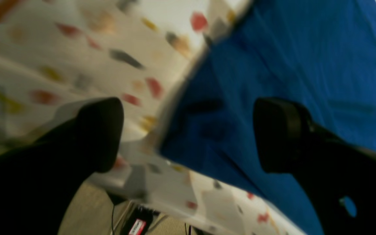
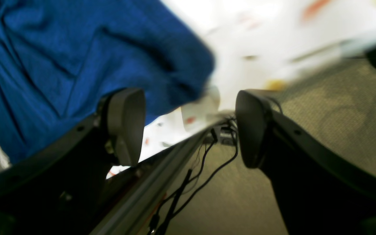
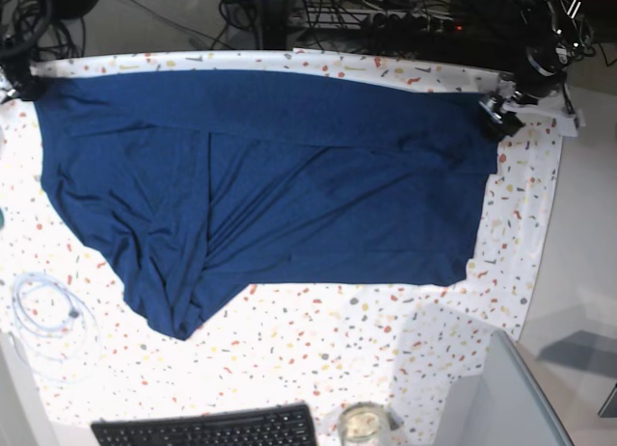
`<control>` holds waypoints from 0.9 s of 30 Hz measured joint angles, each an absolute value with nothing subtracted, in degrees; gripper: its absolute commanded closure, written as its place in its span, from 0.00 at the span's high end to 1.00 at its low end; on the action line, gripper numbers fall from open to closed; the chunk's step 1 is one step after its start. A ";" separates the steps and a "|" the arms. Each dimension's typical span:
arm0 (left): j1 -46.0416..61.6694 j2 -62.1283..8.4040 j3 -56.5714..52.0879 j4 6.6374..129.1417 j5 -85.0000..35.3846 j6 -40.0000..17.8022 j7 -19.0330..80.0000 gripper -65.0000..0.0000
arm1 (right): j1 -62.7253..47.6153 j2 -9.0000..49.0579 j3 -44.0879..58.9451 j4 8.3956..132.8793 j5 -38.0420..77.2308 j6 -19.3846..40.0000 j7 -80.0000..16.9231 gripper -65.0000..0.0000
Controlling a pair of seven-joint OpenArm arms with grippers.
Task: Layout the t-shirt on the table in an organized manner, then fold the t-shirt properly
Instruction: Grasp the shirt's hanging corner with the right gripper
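The dark blue t-shirt (image 3: 270, 186) lies spread wide over the speckled white table (image 3: 318, 340), with creases and a folded flap toward its left side. My left gripper (image 1: 188, 133) is open over the shirt's far right corner (image 1: 273, 65), its fingers (image 1: 100, 133) straddling the cloth's edge without holding it. In the base view that gripper (image 3: 496, 114) sits at the table's far right. My right gripper (image 2: 189, 127) is open at the shirt's far left corner (image 2: 77, 65), over the table's edge, and grips nothing. The base view shows it (image 3: 17, 80) at the far left.
A black keyboard (image 3: 207, 429) and a glass jar (image 3: 363, 424) sit at the near edge. A coiled white cable (image 3: 43, 311) lies at the near left. Cables and gear (image 3: 386, 13) crowd the floor beyond the far edge. A grey panel (image 3: 501, 398) stands near right.
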State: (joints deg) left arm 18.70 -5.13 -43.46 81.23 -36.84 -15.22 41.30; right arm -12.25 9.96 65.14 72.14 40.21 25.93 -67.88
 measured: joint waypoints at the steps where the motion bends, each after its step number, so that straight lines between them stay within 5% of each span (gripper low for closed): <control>1: 18.68 -5.43 -44.80 81.25 -36.84 -15.22 41.08 0.91 | -12.36 10.41 65.41 73.01 39.99 25.87 -68.16 0.63; 9: 14.59 -10.81 -47.22 82.61 -36.67 -15.07 41.10 0.85 | -6.02 15.75 56.62 79.18 40.21 25.91 -67.99 0.62; 12: 15.00 -10.31 -46.41 85.30 -36.51 -15.03 41.36 0.59 | -2.66 16.27 49.25 79.20 40.38 26.13 -66.19 0.62; 17: 15.22 -10.33 -40.29 87.90 -36.93 -15.22 41.50 0.03 | -1.23 16.19 38.04 79.59 40.29 26.09 -55.31 0.62; 22: 15.40 -10.33 -36.69 87.96 -36.45 -15.18 41.58 0.00 | -0.19 16.91 26.63 75.24 30.96 25.91 -38.33 0.62; 27: 15.03 -10.68 -31.83 88.03 -36.45 -15.09 41.34 0.00 | 9.76 17.21 22.39 60.95 18.41 26.44 -35.97 0.62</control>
State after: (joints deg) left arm 15.03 -10.68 -31.83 88.03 -36.45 -15.09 41.34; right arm 9.76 17.21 22.39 60.95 18.41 26.44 -35.97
